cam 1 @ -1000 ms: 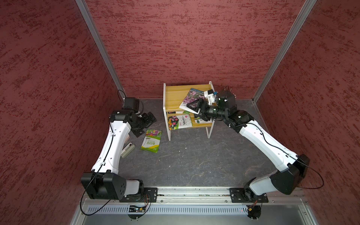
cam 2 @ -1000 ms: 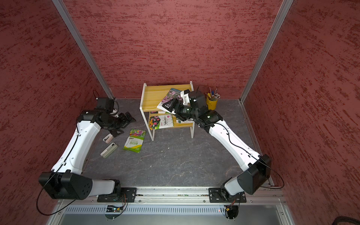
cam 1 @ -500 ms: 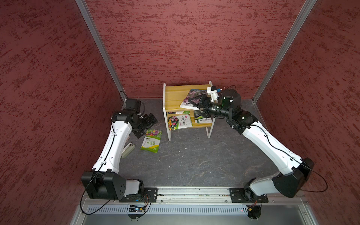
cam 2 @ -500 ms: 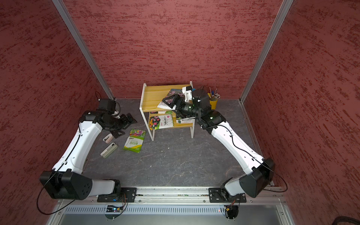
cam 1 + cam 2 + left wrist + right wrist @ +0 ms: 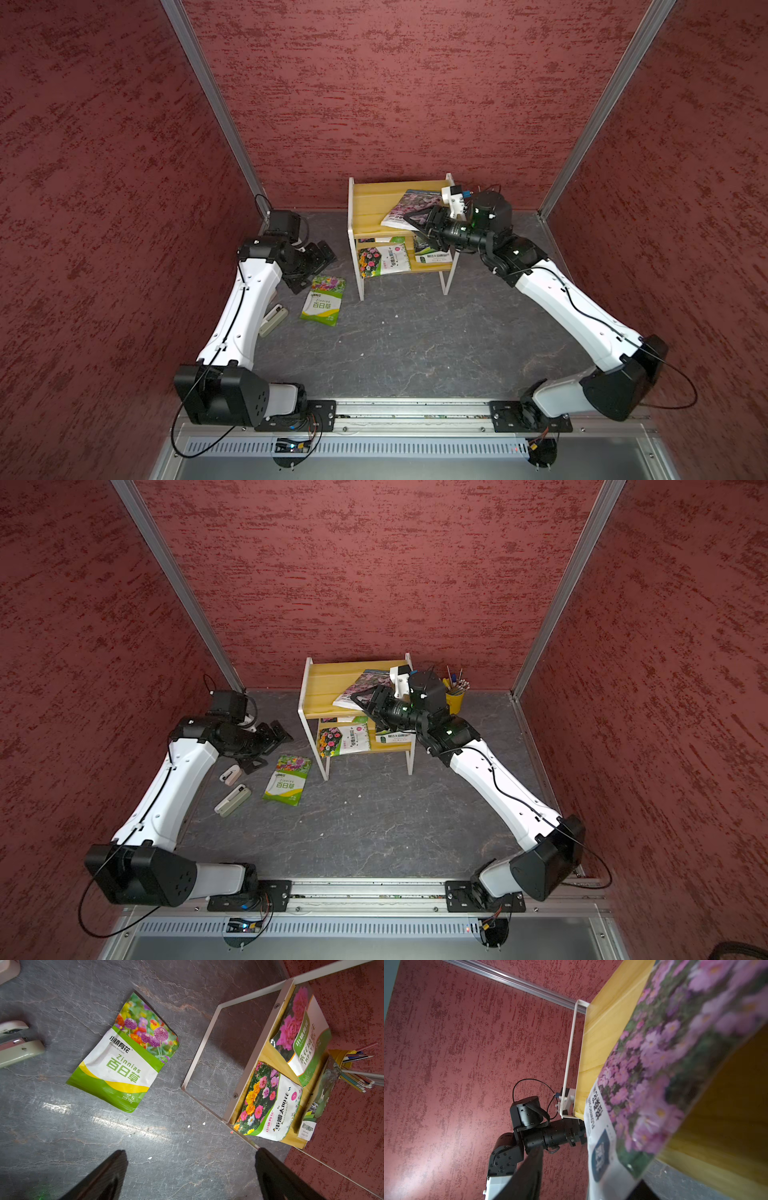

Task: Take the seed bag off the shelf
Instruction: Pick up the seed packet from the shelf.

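Note:
The shelf [image 5: 365,208] [image 5: 324,683] stands against the back wall. A seed bag [image 5: 409,203] [image 5: 361,685] [image 5: 654,1064] with purple flowers lies on its top board, one corner hanging over the front edge. My right gripper [image 5: 411,218] [image 5: 359,696] [image 5: 591,1167] is at that corner with a finger on either side of it. It is partly closed, and a gap still shows between one finger and the bag. My left gripper [image 5: 316,268] [image 5: 272,750] [image 5: 191,1153] hangs wide open and empty over the floor left of the shelf.
A green Zinnias bag [image 5: 323,300] [image 5: 287,779] [image 5: 124,1057] lies on the floor by the left gripper. More seed bags [image 5: 382,259] [image 5: 270,1101] sit on the lower board. A yellow pencil cup [image 5: 455,696] stands right of the shelf, and staplers [image 5: 232,800] lie at the left.
My right gripper has risen slightly at the bag's corner and its jaws have narrowed. The left arm has shifted slightly and stays open.

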`<state>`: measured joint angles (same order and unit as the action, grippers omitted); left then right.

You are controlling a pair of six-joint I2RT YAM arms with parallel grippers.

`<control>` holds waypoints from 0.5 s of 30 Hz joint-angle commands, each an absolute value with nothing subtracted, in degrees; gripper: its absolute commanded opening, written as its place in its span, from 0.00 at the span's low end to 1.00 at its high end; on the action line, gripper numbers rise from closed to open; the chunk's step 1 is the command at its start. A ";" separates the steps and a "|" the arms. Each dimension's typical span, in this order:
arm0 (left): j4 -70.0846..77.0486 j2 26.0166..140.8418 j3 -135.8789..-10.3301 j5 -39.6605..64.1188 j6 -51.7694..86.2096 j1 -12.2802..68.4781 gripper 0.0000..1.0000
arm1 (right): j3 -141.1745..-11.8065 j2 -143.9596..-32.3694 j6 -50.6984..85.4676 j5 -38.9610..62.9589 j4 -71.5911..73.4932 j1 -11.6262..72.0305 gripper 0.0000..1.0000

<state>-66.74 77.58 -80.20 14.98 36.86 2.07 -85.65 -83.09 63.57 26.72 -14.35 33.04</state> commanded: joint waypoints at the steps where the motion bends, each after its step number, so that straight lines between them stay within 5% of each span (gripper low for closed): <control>1: -65.88 77.34 -79.59 15.52 37.18 2.48 1.00 | -85.51 -84.57 63.92 25.40 -12.15 32.83 0.36; 7: -65.74 77.43 -79.58 15.56 37.11 2.47 1.00 | -84.71 -84.45 64.16 25.48 -12.13 32.85 0.00; 15: -66.08 77.17 -79.69 15.50 36.69 2.53 1.00 | -84.30 -84.09 63.72 25.86 -11.87 32.87 0.00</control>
